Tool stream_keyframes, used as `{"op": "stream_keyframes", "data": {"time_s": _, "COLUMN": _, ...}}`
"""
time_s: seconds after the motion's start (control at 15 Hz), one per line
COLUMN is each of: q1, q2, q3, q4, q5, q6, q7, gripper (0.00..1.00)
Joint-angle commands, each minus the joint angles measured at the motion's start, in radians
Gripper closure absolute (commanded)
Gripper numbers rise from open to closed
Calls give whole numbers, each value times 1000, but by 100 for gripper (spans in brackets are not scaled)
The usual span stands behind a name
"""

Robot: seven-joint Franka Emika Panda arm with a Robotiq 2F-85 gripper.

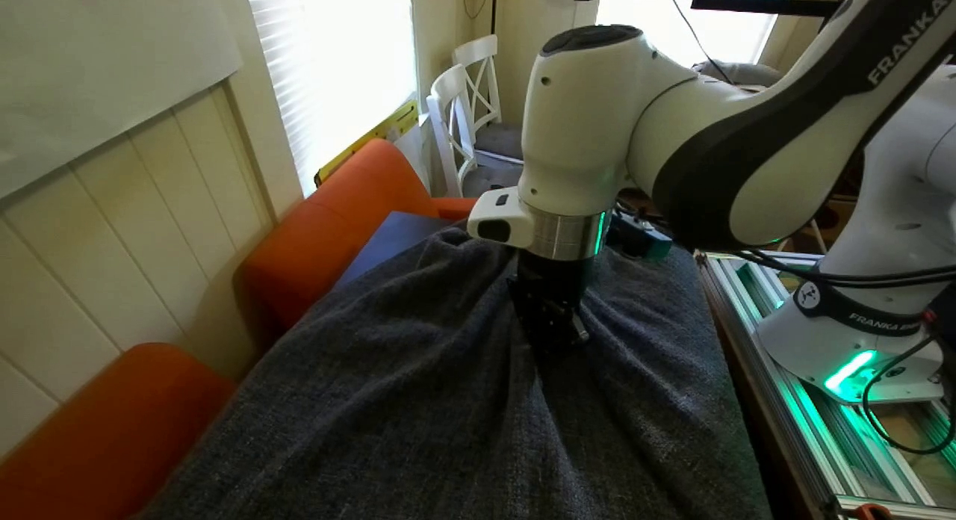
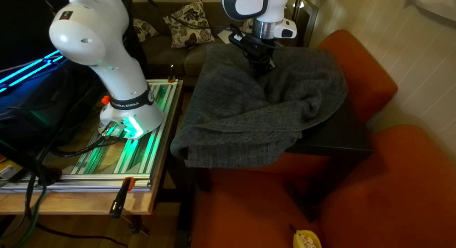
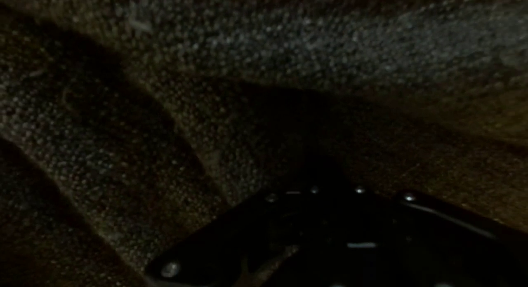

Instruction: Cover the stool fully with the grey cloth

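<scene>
The grey cloth (image 1: 418, 400) lies rumpled over most of the dark stool (image 2: 331, 135). In an exterior view a bare corner of the stool (image 1: 392, 240) shows beyond the cloth's edge, and the cloth (image 2: 235, 116) hangs over the near side. My gripper (image 1: 551, 341) points straight down into the fabric, and folds run out from its tips. In the wrist view the fingers of the gripper (image 3: 330, 175) stand close together, shut on a pinch of the cloth (image 3: 165, 52). Deep shadow hides the fingertips there.
Orange seating (image 2: 359, 73) surrounds the stool on the wall side and in front. A workbench (image 2: 142, 201) with an arm's base (image 2: 131, 116) stands alongside. White chairs (image 1: 455, 109) are at the back. A yellow bowl (image 2: 307, 239) rests on the orange seat.
</scene>
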Motion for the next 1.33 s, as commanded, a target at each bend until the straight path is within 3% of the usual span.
{"op": "stream_keyframes", "data": {"time_s": 0.0, "q1": -16, "q2": -105, "q3": -31, "q4": 82, "q5": 66, "q6": -185, "q7": -55, "gripper": 59}}
{"op": "stream_keyframes", "data": {"time_s": 0.2, "q1": -26, "q2": -156, "q3": -77, "q4": 195, "q5": 44, "q6": -297, "q7": 14, "gripper": 39}}
{"op": "stream_keyframes", "data": {"time_s": 0.6, "q1": -90, "q2": -13, "q3": -73, "q4": 362, "q5": -312, "q6": -184, "q7": 458, "gripper": 0}}
{"op": "stream_keyframes", "data": {"time_s": 0.8, "q1": -86, "q2": 85, "q3": -91, "q4": 441, "q5": -477, "q6": -222, "q7": 683, "gripper": 0}}
{"op": "stream_keyframes", "data": {"time_s": 0.87, "q1": -77, "q2": -2, "q3": -96, "q4": 362, "q5": -389, "q6": -202, "q7": 560, "gripper": 0}}
{"op": "stream_keyframes", "data": {"time_s": 1.0, "q1": -73, "q2": 57, "q3": -104, "q4": 400, "q5": -437, "q6": -202, "q7": 636, "gripper": 0}}
{"op": "stream_keyframes", "data": {"time_s": 1.27, "q1": -71, "q2": 80, "q3": -106, "q4": 424, "q5": -444, "q6": -202, "q7": 654, "gripper": 0}}
